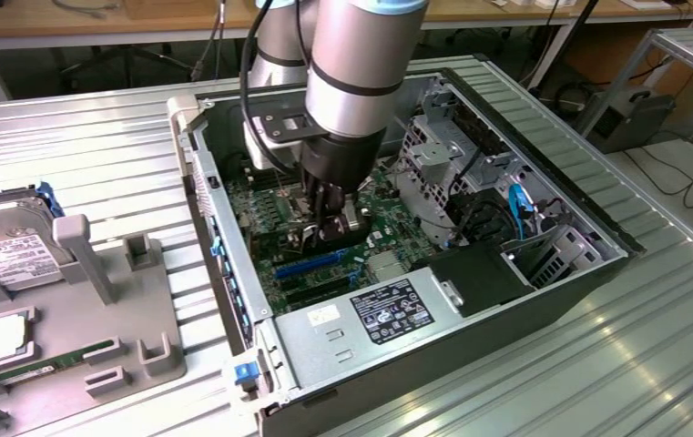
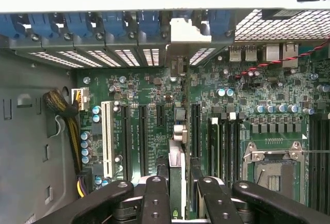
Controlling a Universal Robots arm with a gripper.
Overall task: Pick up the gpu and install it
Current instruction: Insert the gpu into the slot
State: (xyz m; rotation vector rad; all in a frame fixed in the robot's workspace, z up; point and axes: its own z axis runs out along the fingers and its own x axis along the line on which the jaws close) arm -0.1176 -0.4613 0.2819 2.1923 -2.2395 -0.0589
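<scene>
Silver-grey arm (image 1: pixel 352 73), black cable (image 1: pixel 247 77), black gripper (image 1: pixel 329 237)

Open PC case (image 1: pixel 504 337) lies on its side mid-bench (image 1: pixel 79 155), motherboard (image 2: pixel 247 90) exposed, with CPU socket (image 2: pixel 273 167) and white PCI slot (image 2: pixel 107 139). PSU (image 1: pixel 377 319) sits at the case's near end. Grey holder (image 1: pixel 103 300) at the bench edge, exterior view's left, carries hard drive (image 1: pixel 6 259) and RAM stick (image 1: pixel 43 366).
</scene>
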